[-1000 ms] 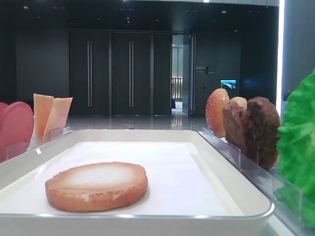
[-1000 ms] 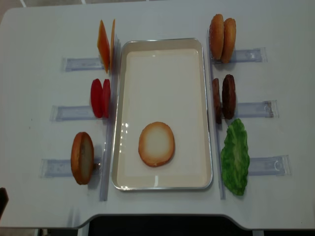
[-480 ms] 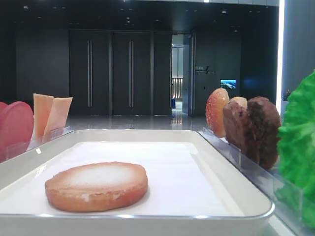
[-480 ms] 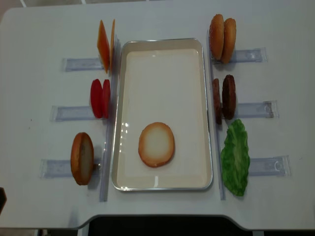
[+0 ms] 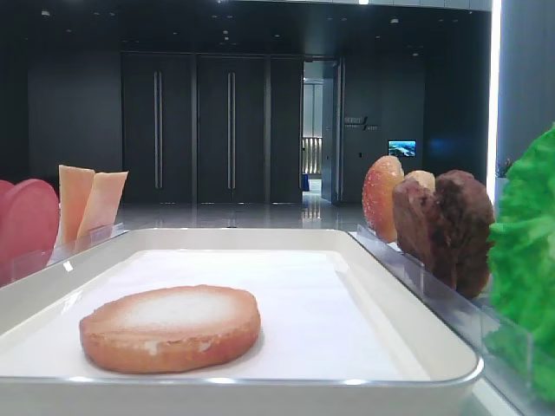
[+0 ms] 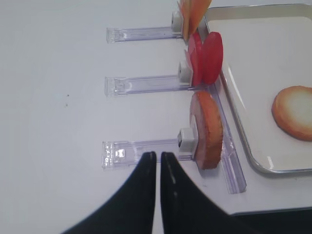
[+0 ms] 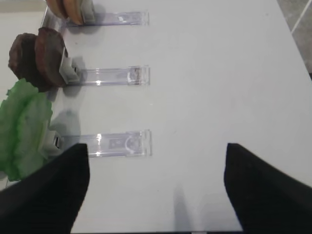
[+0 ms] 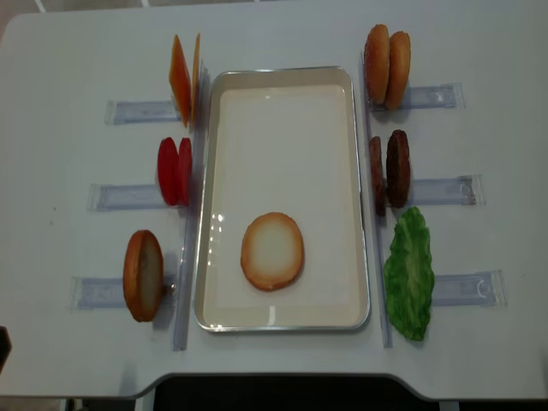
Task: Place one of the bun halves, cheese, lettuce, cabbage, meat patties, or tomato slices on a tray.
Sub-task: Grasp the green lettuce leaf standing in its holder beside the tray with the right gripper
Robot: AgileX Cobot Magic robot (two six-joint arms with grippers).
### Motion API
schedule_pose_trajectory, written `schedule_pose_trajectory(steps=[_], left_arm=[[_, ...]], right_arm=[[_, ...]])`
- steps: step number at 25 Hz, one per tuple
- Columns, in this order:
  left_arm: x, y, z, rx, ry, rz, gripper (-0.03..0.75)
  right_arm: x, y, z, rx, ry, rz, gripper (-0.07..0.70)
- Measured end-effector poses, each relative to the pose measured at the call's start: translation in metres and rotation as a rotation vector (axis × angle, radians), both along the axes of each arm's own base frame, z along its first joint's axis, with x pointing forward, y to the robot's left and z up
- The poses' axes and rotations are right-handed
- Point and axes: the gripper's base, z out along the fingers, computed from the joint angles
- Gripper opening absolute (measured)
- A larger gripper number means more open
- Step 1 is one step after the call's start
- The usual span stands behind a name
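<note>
- A wide white desk (image 8: 274,34) carries everything; both arms are drawn back to its near edge, the left claw (image 6: 159,161) at the near left and the right claw (image 7: 156,161) at the near right.
- Behind the desk, in the low front view, a dark hall (image 5: 199,121) with tall dark doors and one lit doorway.
- The tray (image 8: 282,75), white with a raised glossy rim and paper liner, lies lengthwise at the middle of the desk, between the two claws and further out than both.
- Inside the tray, towards its near end, one bun half (image 8: 272,251) lies flat with the pale cut face up. From the left claw it sits ahead and to the right.
- Clear plastic holders (image 8: 133,111) run in rows along both long sides of the tray.
- The lettuce (image 7: 22,126) stands on edge in the holder just ahead and left of the right claw.
- The meat patties (image 7: 36,58), two on edge, are further ahead of the right claw, to its left.
- Two more bun halves (image 8: 387,64) stand beyond the patties, furthest from that claw.
- Another bun half (image 6: 207,129) stands on edge just ahead and right of the left claw.
- The tomato slices (image 6: 207,58) stand beyond it, then the cheese (image 8: 184,77) furthest off.
- The left claw's fingers are pressed nearly together, gripping nothing.
- The right claw is spread wide, with nothing between its fingers.
</note>
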Motion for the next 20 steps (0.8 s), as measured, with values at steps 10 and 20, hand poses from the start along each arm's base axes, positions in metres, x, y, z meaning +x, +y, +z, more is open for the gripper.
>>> schedule_pose_trajectory(steps=[10,20], left_arm=[[0.000,0.000,0.000,0.000,0.000,0.000,0.020],[0.000,0.000,-0.001,0.000,0.001,0.000,0.020]], right_arm=[[0.076,0.001,0.036,0.044,0.292,-0.027,0.541],[0.135,0.014,0.042,0.151,0.438,0.068,0.541]])
